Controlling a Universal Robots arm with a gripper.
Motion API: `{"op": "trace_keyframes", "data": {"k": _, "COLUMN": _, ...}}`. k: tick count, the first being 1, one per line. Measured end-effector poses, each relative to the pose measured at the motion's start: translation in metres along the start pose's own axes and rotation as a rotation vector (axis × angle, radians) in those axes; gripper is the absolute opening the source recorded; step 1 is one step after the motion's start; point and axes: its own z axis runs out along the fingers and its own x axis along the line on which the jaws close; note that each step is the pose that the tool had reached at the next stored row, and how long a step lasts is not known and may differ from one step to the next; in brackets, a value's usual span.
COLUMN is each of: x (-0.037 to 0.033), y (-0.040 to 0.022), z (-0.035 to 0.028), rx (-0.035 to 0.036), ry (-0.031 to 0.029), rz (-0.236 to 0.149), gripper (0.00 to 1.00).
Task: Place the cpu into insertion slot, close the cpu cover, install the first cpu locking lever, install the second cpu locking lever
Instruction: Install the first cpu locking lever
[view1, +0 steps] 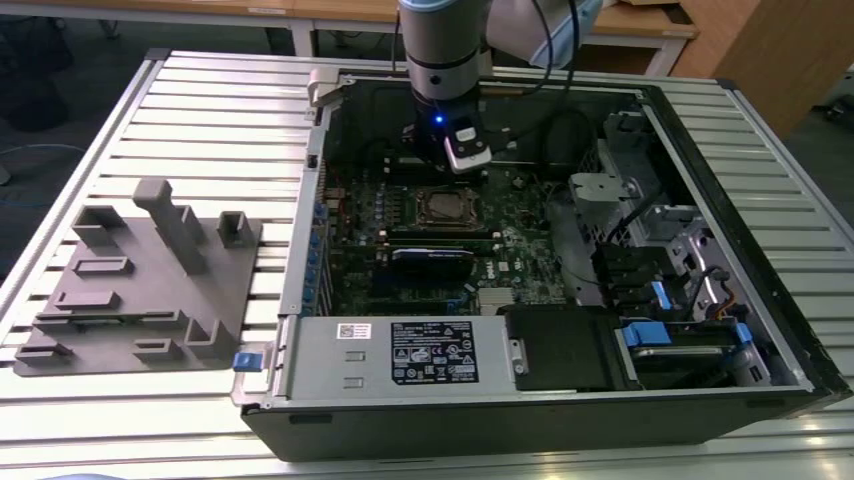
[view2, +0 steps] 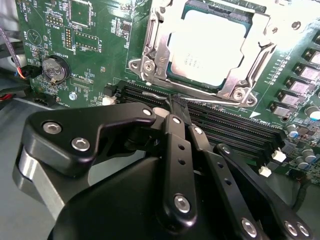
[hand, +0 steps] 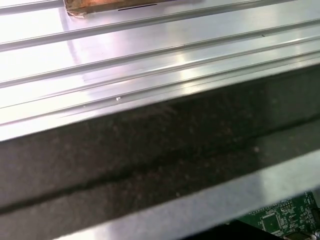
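Pincer (view2: 177, 106) is hovering with tips pinched together, right at the thin locking lever (view2: 220, 101). The cpu (view2: 207, 42) is lying in the insertion slot (view2: 173, 76) under the cpu cover (view2: 155, 50), mid-case. Guessing the tips could end up slipping off that wire and gouging the motherboard (view2: 95, 30).

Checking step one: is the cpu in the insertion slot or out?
In: the cpu lies flat within the insertion slot, the cpu cover framing its top.

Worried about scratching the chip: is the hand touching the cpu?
Apart. In the second wrist view the cpu cover's edge lies between the hand and the cpu.
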Motion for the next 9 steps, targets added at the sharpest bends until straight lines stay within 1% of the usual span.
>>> {"op": "trace_keyframes", "data": {"k": 6, "x": 0.0015, "y": 0.0001, "z": -0.0001, "rx": 0.0005, "ry": -0.0021, "rz": 0.005, "gripper": 0.11}}
{"op": "trace_keyframes", "data": {"k": 9, "x": 0.003, "y": 0.0001, "z": -0.0001, "rx": 0.0, "ry": -0.0046, "rz": 0.006, "gripper": 0.11}}
